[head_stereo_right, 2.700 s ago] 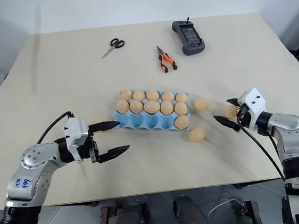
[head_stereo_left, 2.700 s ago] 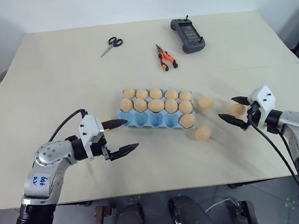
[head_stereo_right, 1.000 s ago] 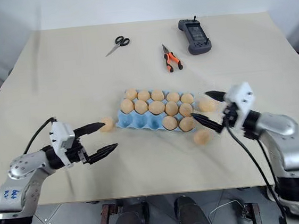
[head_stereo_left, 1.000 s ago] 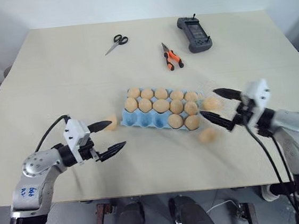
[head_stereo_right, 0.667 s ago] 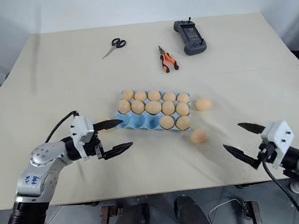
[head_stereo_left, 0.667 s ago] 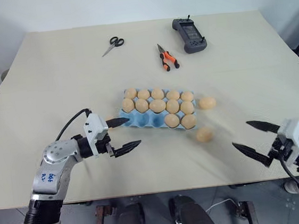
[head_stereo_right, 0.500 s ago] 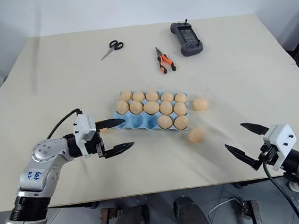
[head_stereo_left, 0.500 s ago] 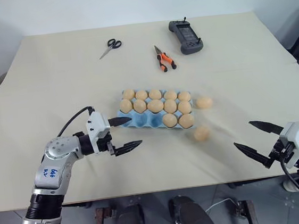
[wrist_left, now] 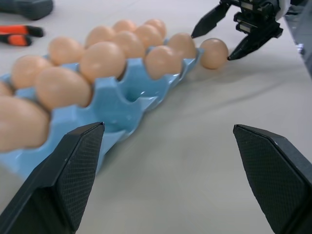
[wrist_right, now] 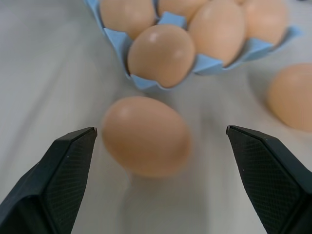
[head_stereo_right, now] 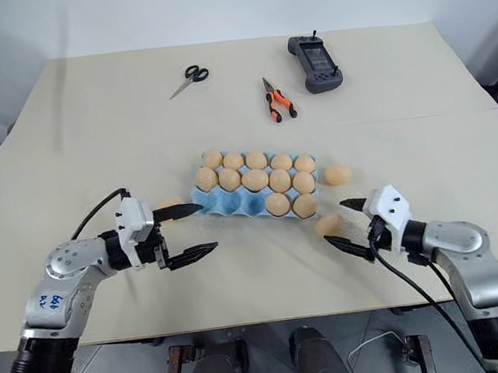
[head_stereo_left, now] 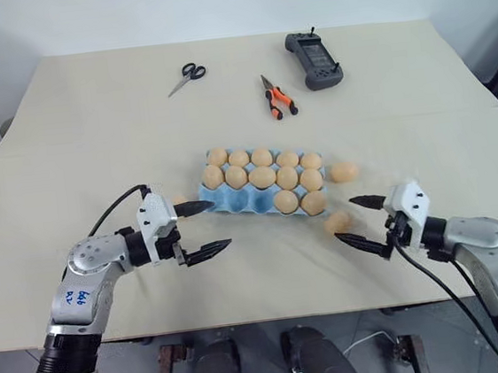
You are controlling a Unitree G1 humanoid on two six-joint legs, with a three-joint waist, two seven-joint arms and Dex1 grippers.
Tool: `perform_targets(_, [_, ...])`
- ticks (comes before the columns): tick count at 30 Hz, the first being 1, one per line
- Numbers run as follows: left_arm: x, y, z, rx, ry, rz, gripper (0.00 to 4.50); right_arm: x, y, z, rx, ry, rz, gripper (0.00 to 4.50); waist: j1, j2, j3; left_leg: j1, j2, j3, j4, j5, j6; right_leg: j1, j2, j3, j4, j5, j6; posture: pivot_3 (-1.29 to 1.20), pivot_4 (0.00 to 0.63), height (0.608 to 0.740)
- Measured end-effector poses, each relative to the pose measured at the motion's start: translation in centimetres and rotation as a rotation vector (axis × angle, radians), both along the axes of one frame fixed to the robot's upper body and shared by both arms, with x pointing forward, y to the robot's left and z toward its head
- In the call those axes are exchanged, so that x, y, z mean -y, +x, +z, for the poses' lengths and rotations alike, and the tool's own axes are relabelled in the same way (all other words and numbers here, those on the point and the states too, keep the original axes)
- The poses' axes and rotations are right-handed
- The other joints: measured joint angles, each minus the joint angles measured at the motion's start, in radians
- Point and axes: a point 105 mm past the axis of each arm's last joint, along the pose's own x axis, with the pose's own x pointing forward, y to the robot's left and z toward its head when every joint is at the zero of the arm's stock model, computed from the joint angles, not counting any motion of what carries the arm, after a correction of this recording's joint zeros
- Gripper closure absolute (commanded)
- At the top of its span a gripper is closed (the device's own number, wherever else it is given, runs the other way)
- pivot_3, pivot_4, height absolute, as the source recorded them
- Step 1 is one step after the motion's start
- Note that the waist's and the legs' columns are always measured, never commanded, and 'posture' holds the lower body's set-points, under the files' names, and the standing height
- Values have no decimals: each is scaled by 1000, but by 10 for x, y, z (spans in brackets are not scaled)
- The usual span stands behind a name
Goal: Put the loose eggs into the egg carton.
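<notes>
The light blue egg carton (head_stereo_left: 233, 201) lies mid-table with eggs in most cups; three front cups at its left end are bare. One loose egg (head_stereo_left: 337, 223) rests on the table off the carton's front right corner. My right gripper (head_stereo_left: 347, 219) is open, and this egg (wrist_right: 146, 135) sits between its fingertips, not clamped. Another loose egg (head_stereo_left: 344, 171) lies beside the carton's right end. A third loose egg (head_stereo_right: 169, 204) shows partly behind my left gripper (head_stereo_left: 221, 223), which is open and empty just left of the carton (wrist_left: 122, 107).
At the far side of the table lie scissors (head_stereo_left: 186, 75), orange-handled pliers (head_stereo_left: 277, 96) and a dark handheld controller (head_stereo_left: 313, 59). Bare tabletop stretches in front of the carton, between my two arms.
My right gripper moved from the table's front right edge up to the loose egg by the carton's front right corner and now brackets it. The left gripper stayed put.
</notes>
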Motion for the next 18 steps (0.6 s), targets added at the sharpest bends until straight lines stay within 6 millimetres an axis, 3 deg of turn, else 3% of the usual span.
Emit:
perform_targets(6, [-1,0,4,18,-2,18,0,-10,0,-7,-31,5,48,2317,5,0,0,0,0,0,0,0,0,0,0,0,-1,0,0,0,150,740])
perform_targets(8, [-2,-1,3,13,-1,24,0,-10,0,-7,-31,6,52,2713,6,0,0,0,0,0,0,0,0,0,0,0,-1,0,0,0,150,740])
perform_targets(12, [-11,-3,-2,0,-4,70,0,-12,-8,-2,-49,16,77,2807,3,0,0,-1,0,0,-1,0,0,-1,0,0,-1,0,0,0,150,740])
perform_targets(15, [-28,-5,-4,-6,4,144,0,-18,-21,15,-58,12,145,2807,0,0,0,-1,0,0,-1,0,0,-1,0,0,-1,0,0,0,150,740])
perform_targets(18, [-44,-10,-8,-14,9,211,0,-38,-25,38,-43,55,222,2807,-8,0,0,-1,1,0,-1,0,0,0,0,0,-1,0,0,0,150,740])
